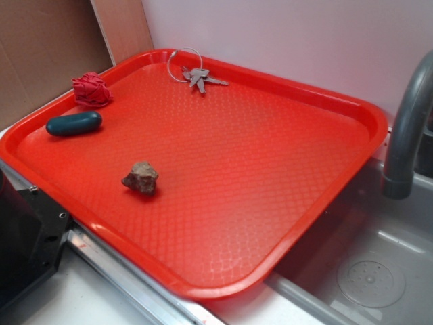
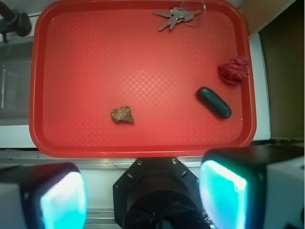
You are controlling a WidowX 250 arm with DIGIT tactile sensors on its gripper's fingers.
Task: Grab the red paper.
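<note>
1. Tool (image 2: 143, 195) sits at 6 o'clock in my wrist view, both glowing teal fingers (image 2: 223, 198) wide apart, nothing between them; it hangs over the worktop edge (image 2: 143, 157), off the tray.
2. Red paper (image 2: 233, 70) is a crumpled ball at roughly 2 o'clock in the wrist view, lying against the tray's right rim. In the exterior view it (image 1: 91, 89) is at about 10 o'clock, near the far-left rim.
3. Red tray (image 2: 86, 57) fills most of both views, textured floor, raised rim.
4. Dark teal capsule (image 2: 214, 102) lies just beside the paper, toward 7 o'clock from it in the wrist view, not touching.
5. Brown rock (image 2: 122, 115) sits near tray centre-left in the wrist view, well apart from the paper.
6. Keys on a ring (image 2: 176, 16) at 12 o'clock by the far rim.
7. Grey faucet (image 1: 406, 128) and sink (image 1: 365, 271) at 3 to 5 o'clock in the exterior view.
</note>
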